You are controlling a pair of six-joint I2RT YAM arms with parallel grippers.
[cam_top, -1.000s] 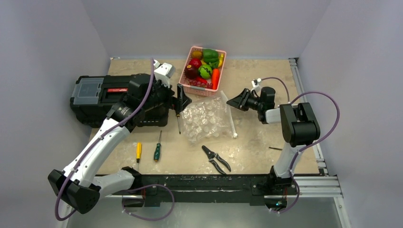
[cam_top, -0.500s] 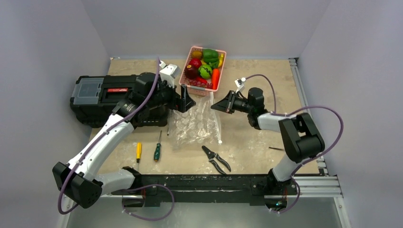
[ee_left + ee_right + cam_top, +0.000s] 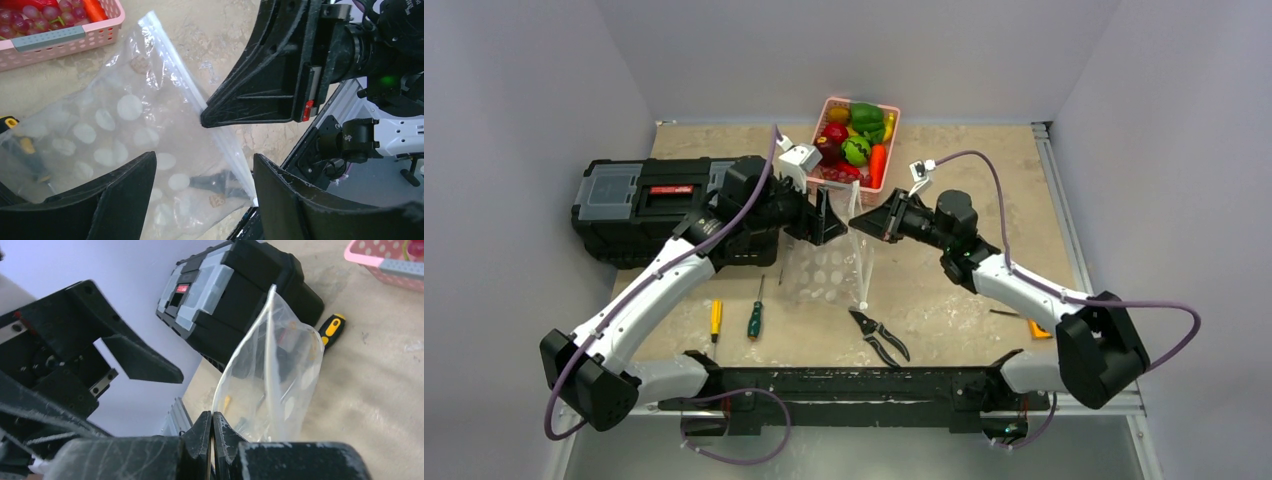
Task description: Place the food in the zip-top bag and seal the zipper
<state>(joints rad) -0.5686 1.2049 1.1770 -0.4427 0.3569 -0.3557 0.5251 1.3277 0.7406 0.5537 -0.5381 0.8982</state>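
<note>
The clear zip-top bag hangs lifted at mid-table, its pale zipper running down its right edge. My right gripper is shut on the zipper's middle; in the right wrist view its jaws pinch the rim with the bag hanging just beyond. My left gripper is open right beside it. In the left wrist view its jaws stand apart on either side of the bag's film without gripping. The food lies in the pink basket behind.
A black toolbox fills the left side. A yellow screwdriver, a green screwdriver and pliers lie near the front edge. The basket sits close behind the bag.
My right gripper shut on the zipper, then carried the bag left and up off the table. My left gripper swung right to meet it, its jaws narrowing a little.
</note>
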